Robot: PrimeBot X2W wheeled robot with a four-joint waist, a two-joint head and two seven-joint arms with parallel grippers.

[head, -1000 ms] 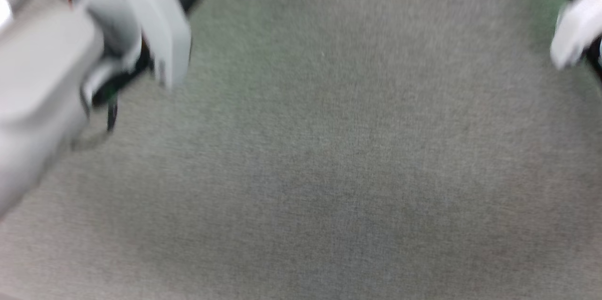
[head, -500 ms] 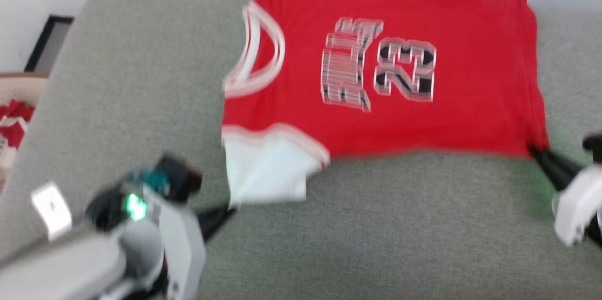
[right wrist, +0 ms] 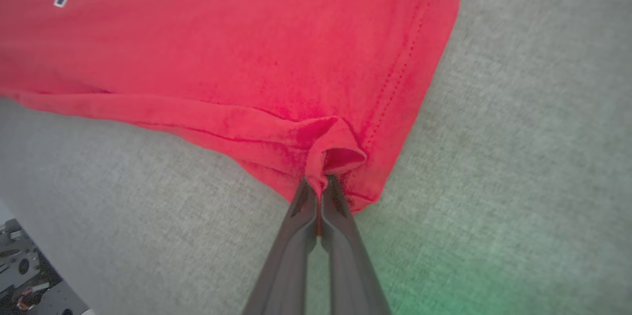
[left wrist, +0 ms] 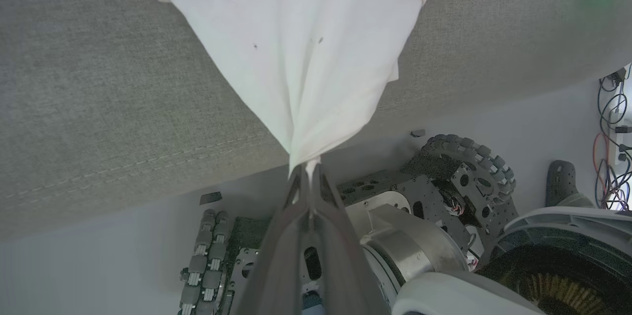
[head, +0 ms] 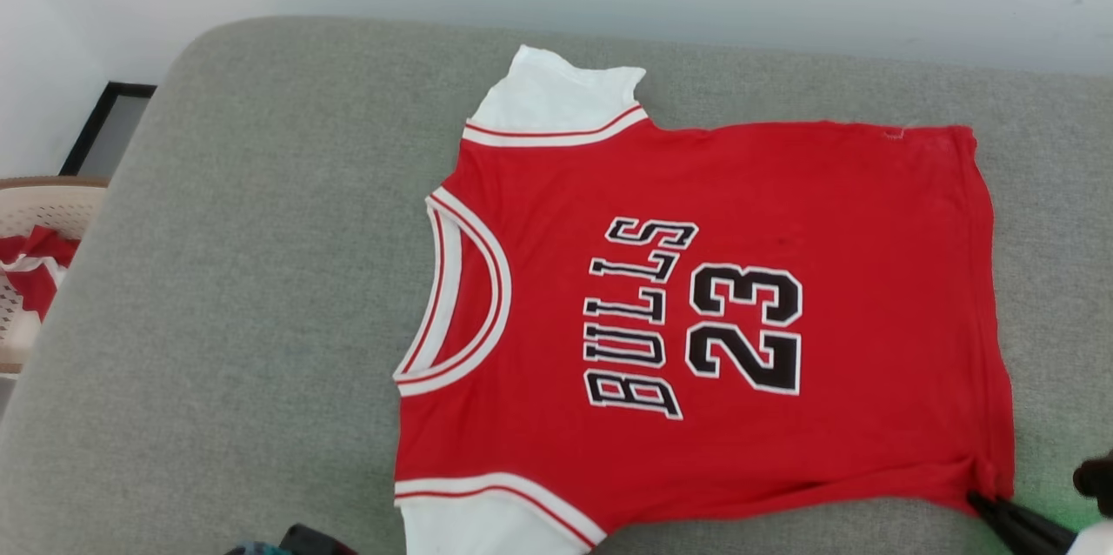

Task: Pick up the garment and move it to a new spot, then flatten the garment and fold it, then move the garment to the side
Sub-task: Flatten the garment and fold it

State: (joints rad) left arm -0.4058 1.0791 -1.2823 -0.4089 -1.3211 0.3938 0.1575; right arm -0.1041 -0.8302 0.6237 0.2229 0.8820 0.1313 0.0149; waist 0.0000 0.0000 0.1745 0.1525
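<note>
Red jersey, the garment [head: 696, 311], reads BULLS and 23 in black, spread on the grey cushion [head: 261, 294] just ahead of both grippers: the left gripper [left wrist: 308, 169] pinches its white sleeve [left wrist: 306, 58] tip, the right gripper [right wrist: 320, 184] is clamped on its red hem corner. Half a second on, the head camera has shifted, so the lettering sits lower and sharp.

The garment [head: 783, 216] is soft, thin cloth and not shiny. The couch [head: 261, 277] is rough grey woven cloth. The fingers [right wrist: 289, 260] look like dark, dull plastic. The robot base [left wrist: 405, 248] has smooth, shiny metal parts. The basket [head: 43, 207] is pale plastic.
</note>
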